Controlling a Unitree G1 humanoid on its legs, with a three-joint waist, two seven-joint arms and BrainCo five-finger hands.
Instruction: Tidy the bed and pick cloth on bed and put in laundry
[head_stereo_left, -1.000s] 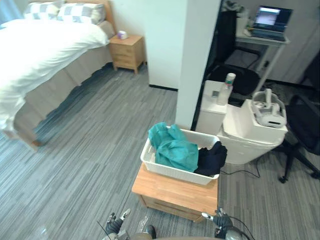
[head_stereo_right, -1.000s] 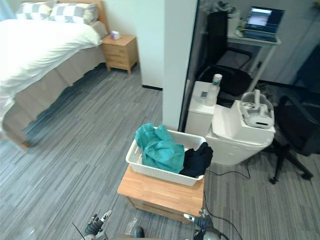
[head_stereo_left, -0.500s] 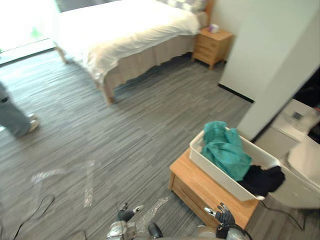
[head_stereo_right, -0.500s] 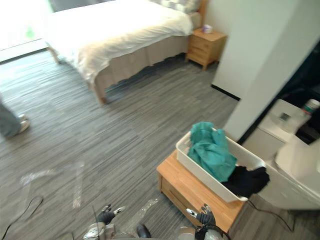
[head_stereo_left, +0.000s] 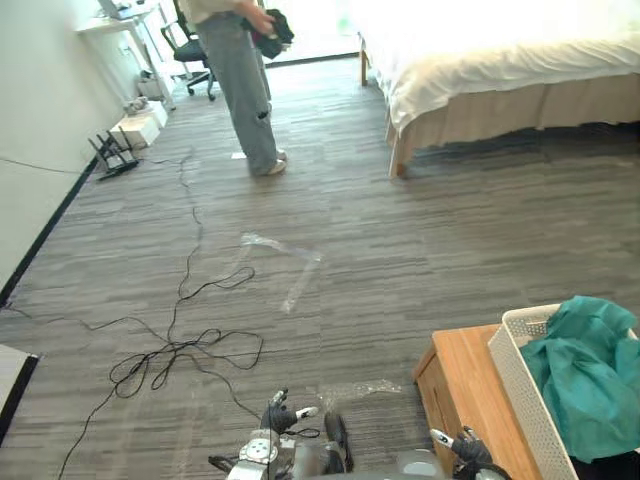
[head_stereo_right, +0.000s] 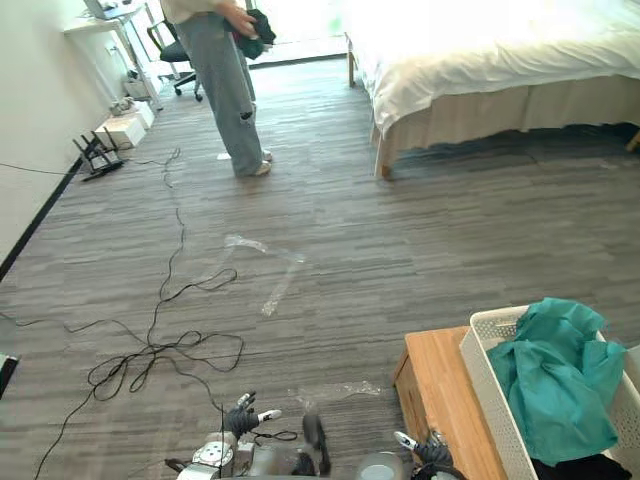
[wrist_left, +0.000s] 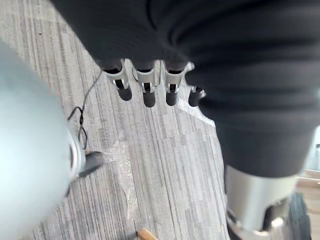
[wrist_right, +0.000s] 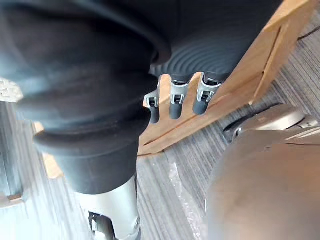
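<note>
Left hand (head_stereo_left: 278, 416) and right hand (head_stereo_left: 464, 446) low at the near edge of the head views, well apart, each holding nothing. Fingers (wrist_left: 146, 92) of the left straight and slack above the grey floor (head_stereo_left: 400, 250). Fingers (wrist_right: 175, 102) of the right just as loose, hanging beside the side of the wooden desk (head_stereo_left: 465, 395). Thumbs hard to make out from the wrists.

On the desk, a white basket (head_stereo_left: 515, 385), cut off by the right edge. Inside it, a teal cloth (head_stereo_left: 590, 375) heaped above the rim. Beside that, a scrap of black cloth (head_stereo_right: 580, 470) at the very corner, mostly out of frame.

Bed (head_stereo_left: 480, 75) far across the floor, head end cut off, top washed out by glare. Cannot tell what lies on it.

Near its foot, a person (head_stereo_left: 240, 90), upper body cut off by the top edge, gripping a dark cloth (head_stereo_left: 272, 30). Strips of clear tape (head_stereo_left: 290, 270) on the floor between.
</note>
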